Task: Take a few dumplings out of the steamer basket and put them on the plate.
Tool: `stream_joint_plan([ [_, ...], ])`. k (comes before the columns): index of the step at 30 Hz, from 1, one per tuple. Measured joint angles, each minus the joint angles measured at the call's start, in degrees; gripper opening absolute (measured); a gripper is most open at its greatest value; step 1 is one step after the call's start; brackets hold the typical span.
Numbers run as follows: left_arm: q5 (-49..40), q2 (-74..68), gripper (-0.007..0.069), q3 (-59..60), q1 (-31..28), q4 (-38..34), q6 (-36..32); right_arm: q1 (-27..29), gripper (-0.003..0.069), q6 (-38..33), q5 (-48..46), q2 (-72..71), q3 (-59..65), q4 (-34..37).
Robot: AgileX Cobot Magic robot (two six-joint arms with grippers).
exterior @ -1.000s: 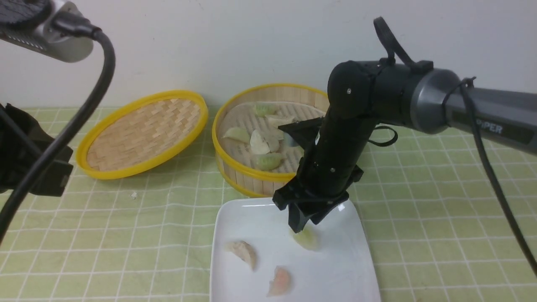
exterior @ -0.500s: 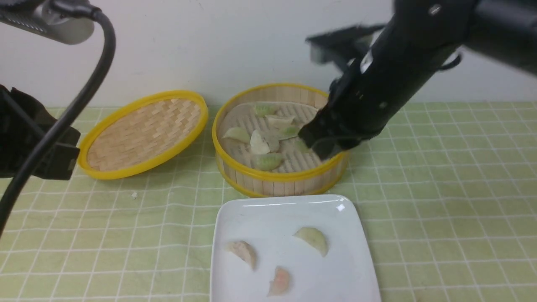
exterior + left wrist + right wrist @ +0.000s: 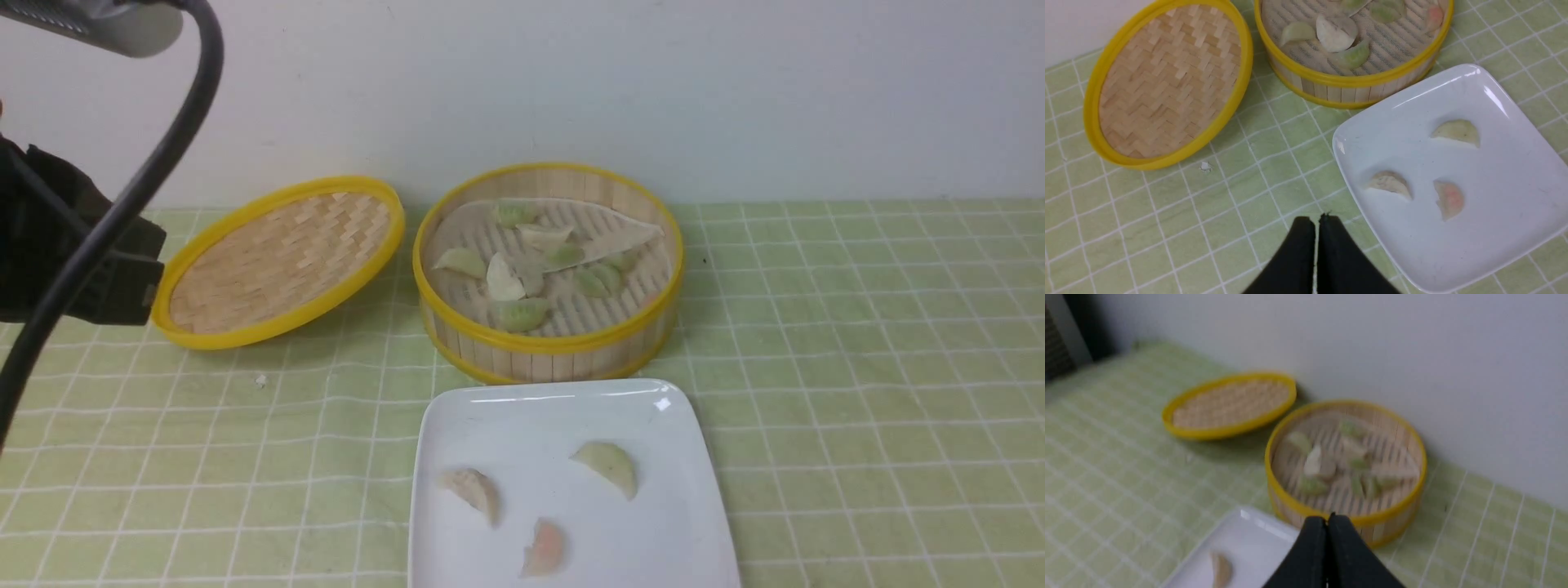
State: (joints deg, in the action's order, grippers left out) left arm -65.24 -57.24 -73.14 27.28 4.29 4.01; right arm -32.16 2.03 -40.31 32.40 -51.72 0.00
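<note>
The steamer basket stands at the back middle with several dumplings on its liner. In front of it lies the white plate, holding three dumplings: an off-white one, a pinkish one and a pale green one. My left gripper is shut and empty, hanging over the tablecloth beside the plate. My right gripper is also shut and empty, raised well back from the basket. The front view does not show the right arm.
The shallow woven lid leans against the wall left of the basket. A small crumb lies on the green checked cloth. A black cable and part of the left arm fill the front view's left edge.
The right gripper left the pale green dumpling on the plate, rose, shut, and swung up and right out of the front view. The left arm has barely moved.
</note>
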Motion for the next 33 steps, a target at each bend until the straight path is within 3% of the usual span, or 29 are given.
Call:
stream_joint_plan([
  [3, 1.35, 0.0, -0.0006, 0.0, 0.0, 0.0, 0.0, 0.0, -0.0014, 2.42, 12.28, -14.95, 13.2, -1.34],
  [10, 2.68, 0.0, -0.0006, 0.0, 0.0, -0.7, 0.0, 0.0, -0.0014, 14.07, 21.9, -32.07, 25.38, -10.03],
  [17, 4.12, 3.55, -0.0006, 1.91, 0.0, -2.68, -0.15, 0.0, -0.0014, 15.78, 23.71, -33.39, 26.08, -13.86],
  [27, 22.73, 30.5, -0.0006, 21.07, 0.0, -3.47, 0.02, 0.0, -0.0014, 15.97, 22.61, -33.39, 26.45, -14.5],
  [33, 27.94, 39.59, -0.0006, 28.13, 0.0, -3.91, 0.02, 0.0, -0.0014, 15.97, 22.59, -33.39, 26.45, -14.5],
])
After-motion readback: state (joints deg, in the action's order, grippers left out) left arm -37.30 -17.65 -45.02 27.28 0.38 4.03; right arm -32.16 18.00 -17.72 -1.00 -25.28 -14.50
